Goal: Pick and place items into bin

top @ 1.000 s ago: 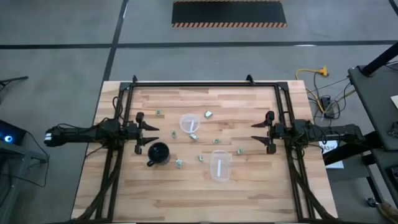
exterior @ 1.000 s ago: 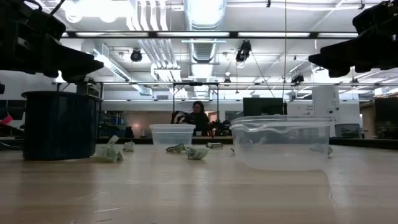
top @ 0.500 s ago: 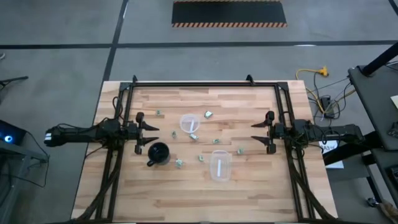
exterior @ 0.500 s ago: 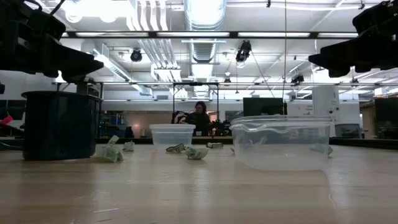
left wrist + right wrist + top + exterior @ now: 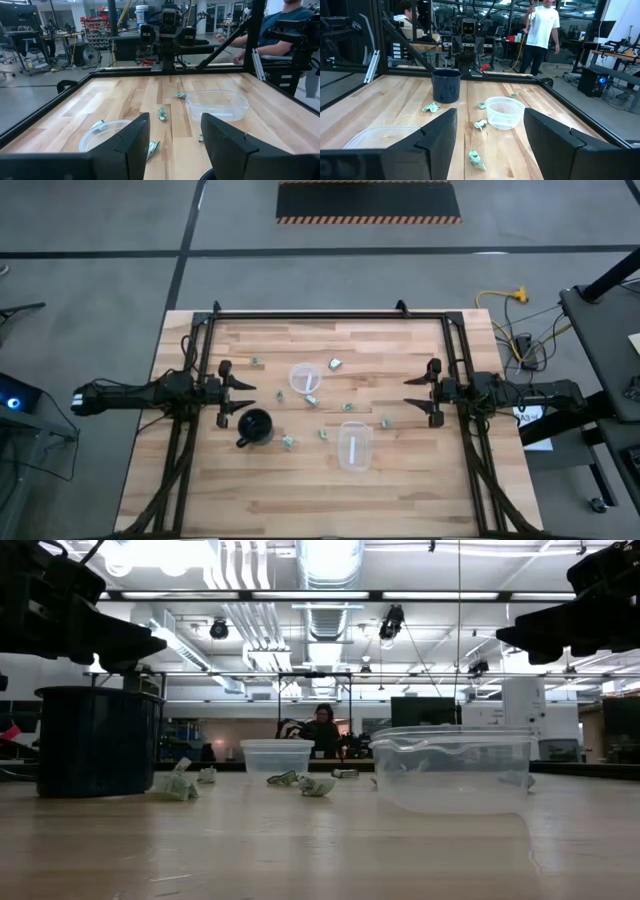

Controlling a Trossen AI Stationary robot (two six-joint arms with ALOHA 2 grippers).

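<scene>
Several tiny pale green and whitish items lie scattered on the wooden table, such as one [image 5: 336,363] near the far side, one [image 5: 289,442] beside the black mug [image 5: 255,425], and one [image 5: 476,158] in the right wrist view. A round clear tub [image 5: 305,378] and a rectangular clear bin [image 5: 355,446] stand mid-table. My left gripper [image 5: 244,398] hovers open at the table's left, just beyond the mug. My right gripper [image 5: 412,393] hovers open at the table's right. Both are raised above the table in the low view.
A black frame [image 5: 325,314] runs along the table's far edge and down both sides. The near part of the table [image 5: 300,500] is bare wood. Beyond the table, people show in the room: one standing [image 5: 540,25], one seated [image 5: 272,25].
</scene>
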